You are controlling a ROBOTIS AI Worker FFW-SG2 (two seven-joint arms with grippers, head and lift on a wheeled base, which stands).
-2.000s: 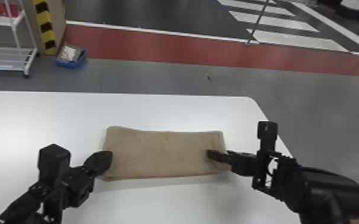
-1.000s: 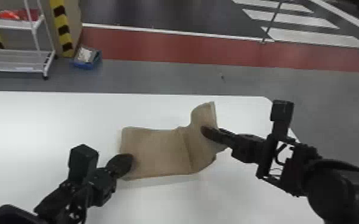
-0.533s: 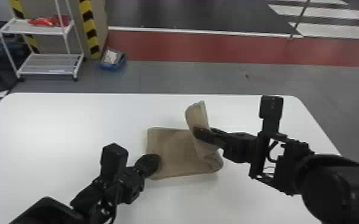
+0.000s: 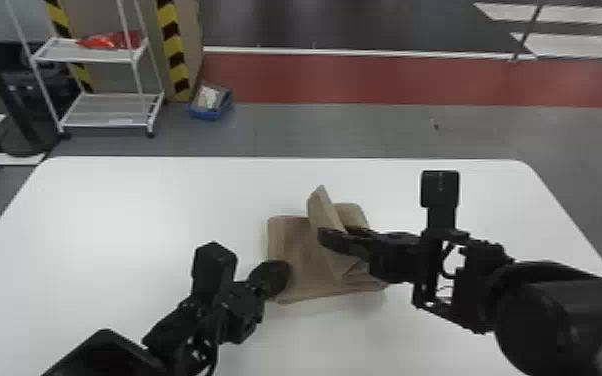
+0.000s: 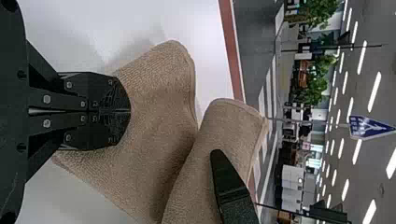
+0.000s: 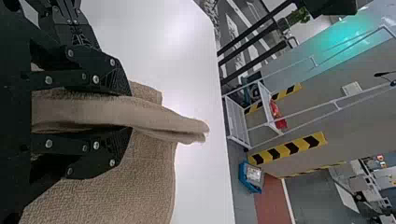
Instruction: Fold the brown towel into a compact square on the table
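Evidently half folded, the towel (image 4: 290, 240) lies on the middle of the counter (image 4: 140, 210), its left part flat while a flap (image 4: 321, 212) from the right stands up across it, leaning and not laid down. That flap rises because the right tool (image 6: 130, 112) has it pinched: the right wrist view shows doubled cloth running between the two fingers and out past their tips. Holding it near the middle of its width, rather than at a corner, probably lets both ends of the flap come over together, though the far end pokes up higher and may land skewed. At the towel's left edge the left tool (image 5: 130, 112) has its fingers closed together, tips resting on the cloth; most likely it is there as a weight, so the pull of the fold does not drag the whole piece along. The two tools come in from opposite sides, which suits one anchoring and one turning. It seems the job is well along, with this fold bringing the strip near a square; the flap still needs to be lowered, its edges matched and the bulge at the bend pressed down. Farther out, beyond the counter, a white cart (image 4: 110, 110) and a blue bin (image 4: 210, 107) stand on the floor, playing no part.
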